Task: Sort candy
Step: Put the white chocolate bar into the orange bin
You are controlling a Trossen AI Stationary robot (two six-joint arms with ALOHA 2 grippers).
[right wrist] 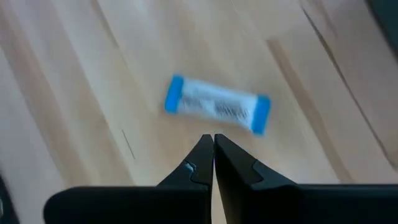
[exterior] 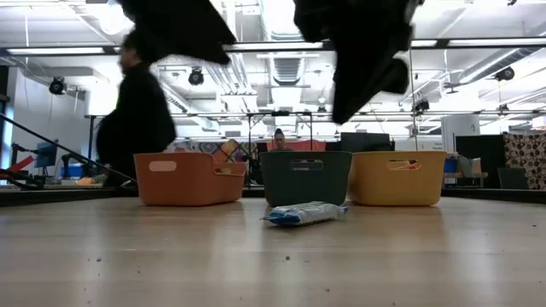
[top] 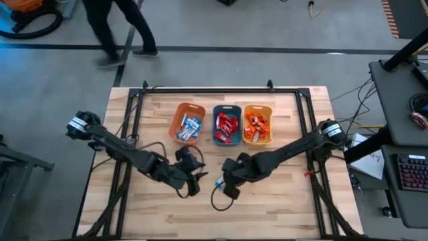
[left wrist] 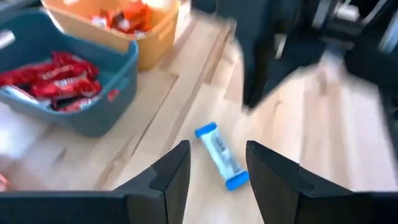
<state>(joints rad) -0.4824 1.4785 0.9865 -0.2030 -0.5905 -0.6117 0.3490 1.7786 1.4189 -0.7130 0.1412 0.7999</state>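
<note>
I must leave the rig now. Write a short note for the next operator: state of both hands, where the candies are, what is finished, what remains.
Left hand: open, empty, hovering to the left of the last loose candy.
Right hand: shut, empty, just beside the same candy.
Blue-and-white candy: flat on the table, in front of the teal bin.
Done: blue-and-white candies in the orange bin, red ones in the teal bin, orange ones in the yellow-orange bin.
Left: put this candy into the orange bin.

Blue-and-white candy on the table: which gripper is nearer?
Right, narrowly. The right gripper, fingers shut, points at the candy from close by; the left gripper, fingers open, faces it from the opposite side, farther off.
</note>
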